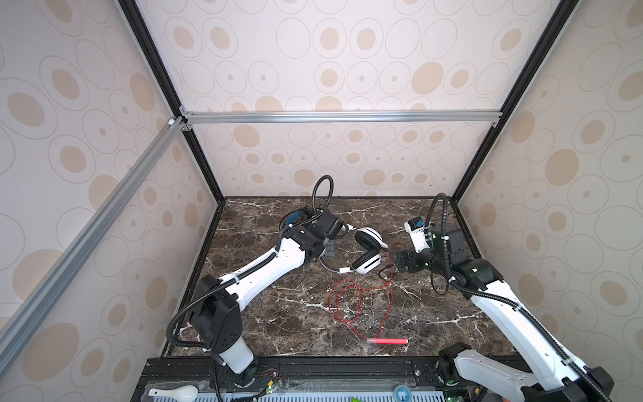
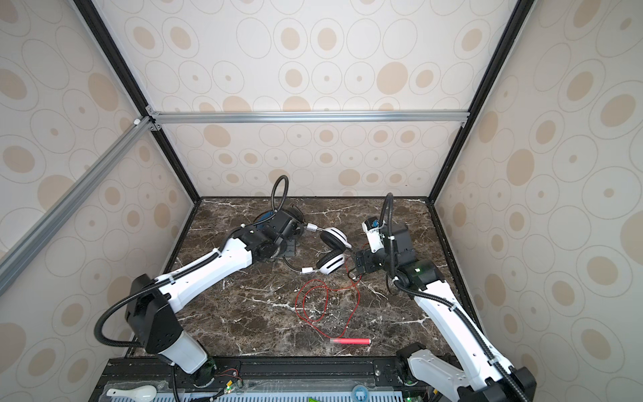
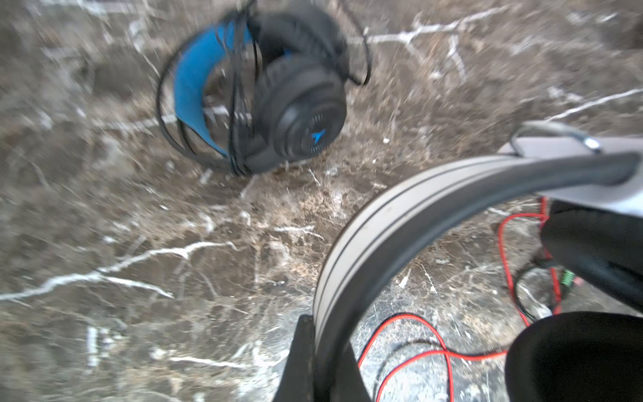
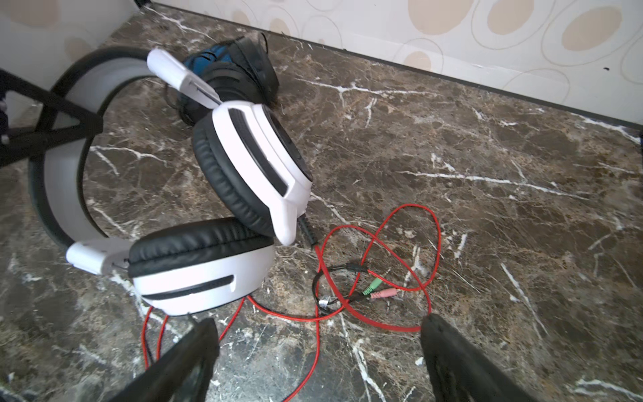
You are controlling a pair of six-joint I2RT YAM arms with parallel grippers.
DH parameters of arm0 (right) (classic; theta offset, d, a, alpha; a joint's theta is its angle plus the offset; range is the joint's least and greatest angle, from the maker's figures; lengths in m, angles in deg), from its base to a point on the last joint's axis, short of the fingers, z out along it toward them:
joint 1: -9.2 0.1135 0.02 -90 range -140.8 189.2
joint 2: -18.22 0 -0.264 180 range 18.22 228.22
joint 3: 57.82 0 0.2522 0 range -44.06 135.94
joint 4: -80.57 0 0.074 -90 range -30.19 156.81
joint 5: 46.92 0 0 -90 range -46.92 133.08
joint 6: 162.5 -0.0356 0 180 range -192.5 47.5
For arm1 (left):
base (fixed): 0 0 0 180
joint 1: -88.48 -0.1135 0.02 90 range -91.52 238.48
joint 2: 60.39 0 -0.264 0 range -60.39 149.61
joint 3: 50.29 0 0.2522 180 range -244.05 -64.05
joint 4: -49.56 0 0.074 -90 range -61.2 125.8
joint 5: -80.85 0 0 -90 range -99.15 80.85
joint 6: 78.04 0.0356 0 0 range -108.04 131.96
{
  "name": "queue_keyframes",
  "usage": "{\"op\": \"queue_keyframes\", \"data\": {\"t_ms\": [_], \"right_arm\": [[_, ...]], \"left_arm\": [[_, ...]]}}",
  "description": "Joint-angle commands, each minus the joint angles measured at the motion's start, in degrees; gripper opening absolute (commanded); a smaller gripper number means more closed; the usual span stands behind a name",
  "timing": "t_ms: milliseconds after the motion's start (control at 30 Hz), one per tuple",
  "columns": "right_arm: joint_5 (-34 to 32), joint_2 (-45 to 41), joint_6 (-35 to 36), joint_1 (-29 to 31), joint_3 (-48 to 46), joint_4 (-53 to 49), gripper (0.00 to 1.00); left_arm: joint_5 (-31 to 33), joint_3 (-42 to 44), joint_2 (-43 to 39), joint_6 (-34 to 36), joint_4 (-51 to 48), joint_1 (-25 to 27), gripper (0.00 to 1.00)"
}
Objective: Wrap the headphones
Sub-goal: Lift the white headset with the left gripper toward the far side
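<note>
Beneath both grippers lies a counter point(image 1: 278, 313) of dark brown marble pattern veined in white. It is boxed by three walls point(image 1: 330, 69) papered cream with beige ovals, with black corner posts and a silver aluminium rail point(image 1: 341, 116).

Just past the left gripper point(image 1: 328, 251), on its far side, the black headset point(image 3: 299, 104) lies on the counter. It has matte padded cups and a blue headband crossed by strands of black cable.

The left gripper is pressed together on the pale, ribbed headband of the white headset point(image 4: 250, 149). That headset's cups lie between the two grippers, glossy white shells with black slots and wrinkled black cushions, one leaning against the other.

From the leaning cup a thin red cable point(image 4: 386, 326) tangles directly under the right gripper point(image 4: 320, 322). The jaws there stand spread wide, with nothing clamped between them. The cable then loops over the counter on the side toward the arm bases, where a pink-red stick point(image 1: 388, 341) lies.

Count: two headsets with two cups each, one red cable, one stick, and two plugs under the right gripper, a green plug point(image 4: 371, 286) and a pink plug point(image 4: 382, 293).
</note>
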State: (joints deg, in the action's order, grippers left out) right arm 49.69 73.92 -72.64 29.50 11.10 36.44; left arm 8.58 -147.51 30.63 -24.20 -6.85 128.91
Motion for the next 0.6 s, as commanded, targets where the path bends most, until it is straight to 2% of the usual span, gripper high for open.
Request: {"op": "queue_keyframes", "data": {"t_ms": [0, 200, 367, 567], "right_arm": [[6.41, -5.58, -0.01, 0.35, -2.76, 2.58, 0.93], [12.70, -12.32, 3.07, 0.43, -3.83, 0.48, 0.93], [16.91, -14.60, 4.91, 0.35, -4.11, -2.58, 0.93], [18.42, -15.13, -1.12, 0.40, -5.66, 2.58, 0.91]], "left_arm": [[0.31, -5.58, -3.27, 8.33, -2.35, -1.33, 0.00], [-1.92, -9.64, -2.96, 15.90, -5.14, -3.45, 0.00], [-2.38, -8.67, -4.30, 16.96, -3.84, -4.88, 0.00], [-9.94, -4.35, -5.86, 16.01, 2.52, -7.50, 0.00]]}}
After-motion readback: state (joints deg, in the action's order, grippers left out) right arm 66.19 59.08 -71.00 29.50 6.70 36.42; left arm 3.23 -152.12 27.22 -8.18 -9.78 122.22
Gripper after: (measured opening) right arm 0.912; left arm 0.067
